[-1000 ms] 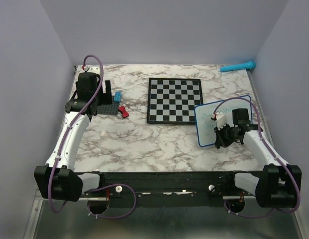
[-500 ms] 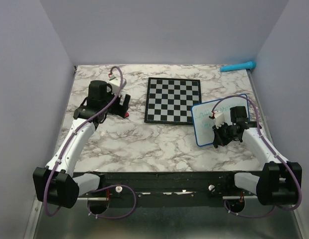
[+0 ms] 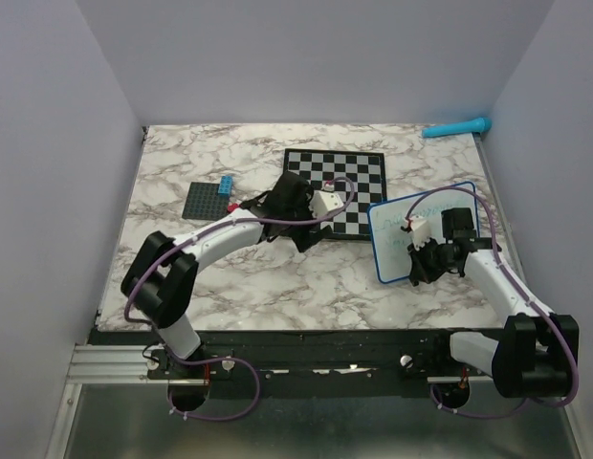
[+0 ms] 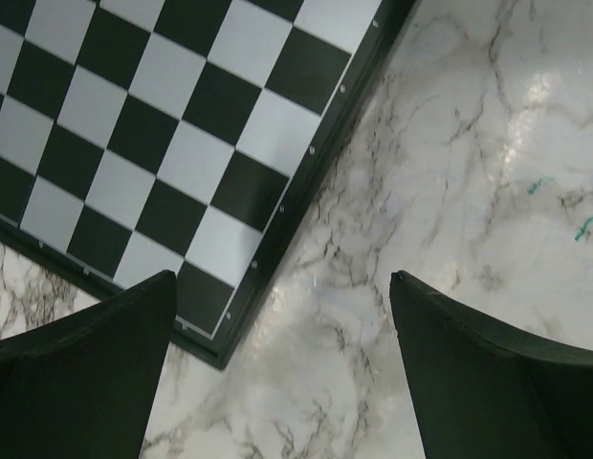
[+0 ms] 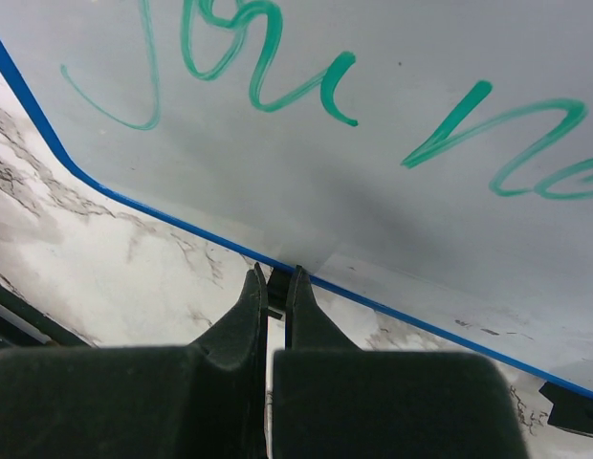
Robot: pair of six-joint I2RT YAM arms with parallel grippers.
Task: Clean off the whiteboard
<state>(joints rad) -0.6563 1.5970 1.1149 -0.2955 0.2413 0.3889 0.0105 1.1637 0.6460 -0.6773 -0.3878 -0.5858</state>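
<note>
The whiteboard (image 3: 397, 228) is white with a blue rim and teal handwriting, and lies at the right, just right of the chessboard (image 3: 349, 177). My right gripper (image 3: 418, 264) is shut on the middle of its near edge. In the right wrist view the jaws (image 5: 275, 277) pinch the blue rim, and the writing on the whiteboard (image 5: 373, 143) shows above them. My left gripper (image 3: 299, 239) is open and empty, low over the marble at the chessboard's near left corner. In the left wrist view the chessboard (image 4: 163, 124) sits up-left of the wide-open gripper (image 4: 282, 279).
A black baseplate (image 3: 203, 201) with a blue brick (image 3: 226, 184) lies at the left, with a small red piece (image 3: 236, 206) beside it. A teal marker-like cylinder (image 3: 456, 127) lies at the back right corner. Small teal marks (image 4: 564, 208) show on the marble.
My left arm has swung right, from the baseplate at the far left to the chessboard's near left corner. The whiteboard has shifted slightly in my right gripper.
</note>
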